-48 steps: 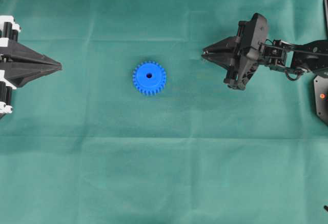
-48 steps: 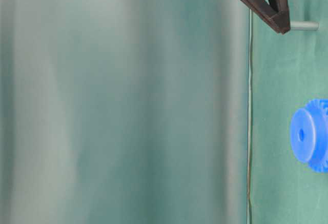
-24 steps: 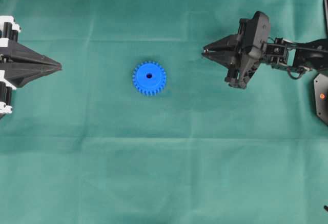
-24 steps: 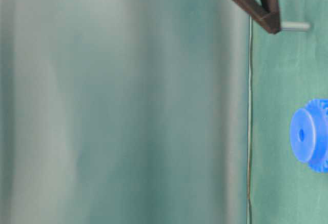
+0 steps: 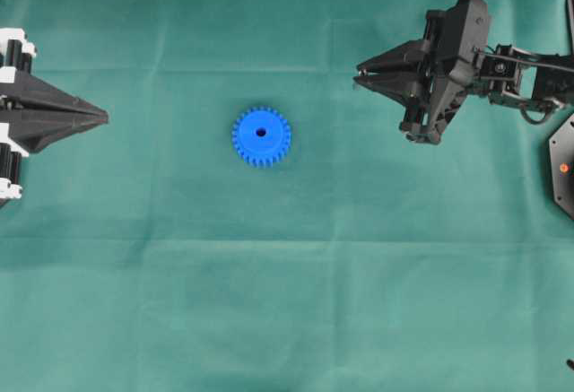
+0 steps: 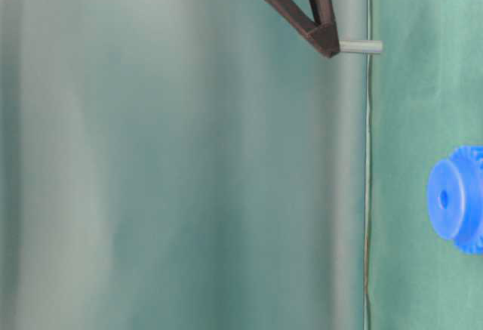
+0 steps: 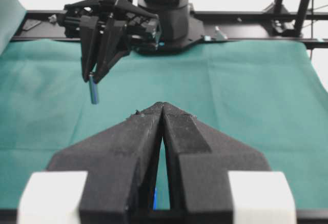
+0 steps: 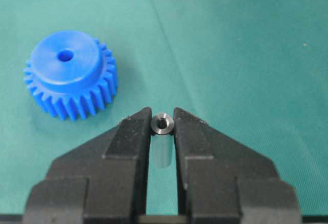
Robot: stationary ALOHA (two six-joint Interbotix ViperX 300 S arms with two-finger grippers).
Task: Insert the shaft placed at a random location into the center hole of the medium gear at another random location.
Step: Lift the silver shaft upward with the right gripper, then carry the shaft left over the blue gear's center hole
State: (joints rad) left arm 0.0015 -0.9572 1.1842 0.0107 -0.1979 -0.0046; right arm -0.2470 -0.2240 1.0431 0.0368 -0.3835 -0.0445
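1. At the far left of the overhead view, your left gripper [image 5: 99,117] sits with its jaws pressed together and nothing between them. It is well apart from the work. If you bring it in to steady the gear, it could nudge the gear off its spot, so move it only if you must.

2. Next comes the medium gear [image 5: 261,136], lying flat on the green cloth [image 5: 296,302] with its center hole [image 5: 261,131] facing up. Nothing holds the gear down. A push that lands off-center would likely slide or tip it on the cloth rather than seat the pin.

3. At the right, your right gripper [image 8: 163,125] is clamped on the shaft [image 8: 163,123], raised clear of the cloth and well apart from the gear. The grip is only at the top end, and most of the pin hangs free below the fingertips [image 7: 91,76]. From here:
   - a tilt in the held pin would make it catch the hub face instead of entering the hole;
   - pressing down on a missed hole could drive the pin up through the pads or twist it loose;
   - letting go early would drop it, and it could roll away.

4. No brand, label or writing can be read in any view.
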